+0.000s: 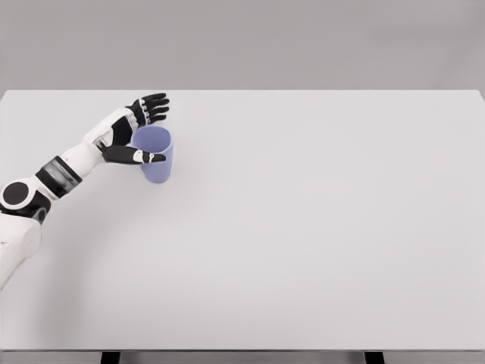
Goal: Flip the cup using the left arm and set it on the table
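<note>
A pale white table (303, 250) fills the view beneath a plain grey wall (303, 42). At its far left a lavender cup (155, 155) stands mouth-up, the left hand (136, 133) spread around its rim, thumb in front, fingers behind. Whether they touch it is unclear.

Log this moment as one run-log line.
phase: at cup | left hand: fingers spread around cup rim, grasp not confirmed | cup: blue, upright, opening up, on table | right arm: not in view
</note>
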